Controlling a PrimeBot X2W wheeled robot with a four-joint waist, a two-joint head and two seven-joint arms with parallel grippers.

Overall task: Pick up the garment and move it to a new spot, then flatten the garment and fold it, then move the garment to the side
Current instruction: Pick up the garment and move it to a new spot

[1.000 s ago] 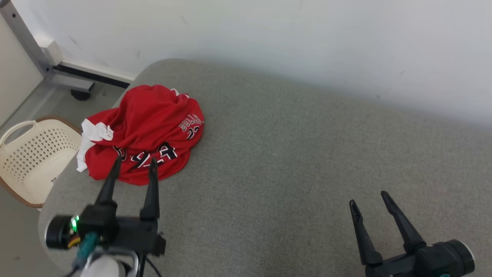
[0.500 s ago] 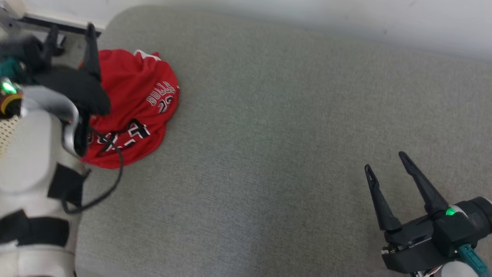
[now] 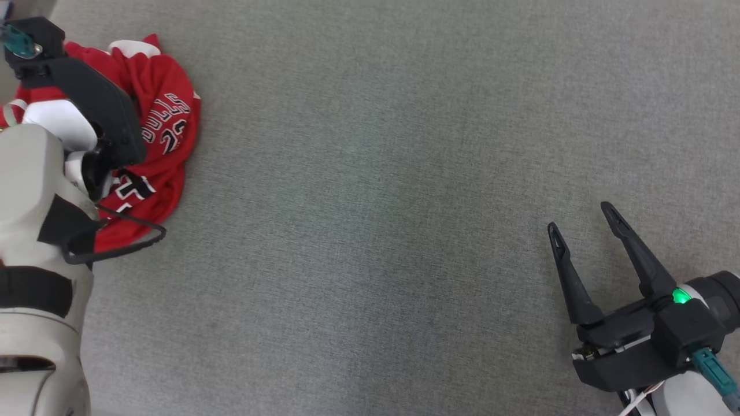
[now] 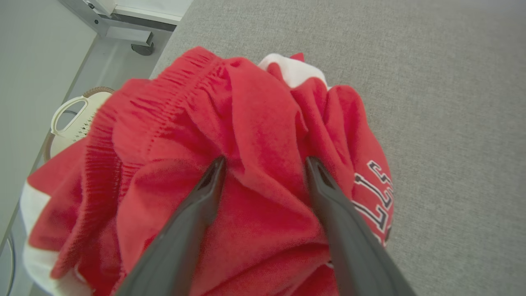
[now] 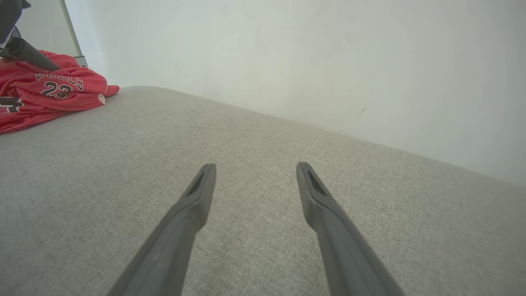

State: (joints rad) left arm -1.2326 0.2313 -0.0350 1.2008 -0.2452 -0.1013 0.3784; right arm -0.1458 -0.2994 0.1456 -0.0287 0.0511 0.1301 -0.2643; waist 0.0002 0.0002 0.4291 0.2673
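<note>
A cream basket (image 4: 68, 123) with a handle is seen in the left wrist view, standing on the floor (image 4: 111, 61) beside the cushion (image 4: 431, 102). Most of it is hidden behind the garment (image 4: 254, 123), so what it contains cannot be told. The garment, red with white trim, lies crumpled at the left edge of the grey cushion. In the same view the left gripper (image 4: 265, 161) is held wide, its two fingertips are pressed into the red cloth with a raised fold between them, and the fold is not clamped. A metal frame (image 4: 123, 32) with a caster is also shown there, on the floor. In the head view part of the garment is covered by the left arm (image 3: 34, 190), and the right gripper (image 3: 579, 216) is seen well apart from it, spread wide and holding nothing, over bare cushion. In the right wrist view the number 23 (image 5: 56, 88) is read on the garment, and a pale wall (image 5: 287, 53) is shown behind the cushion.
</note>
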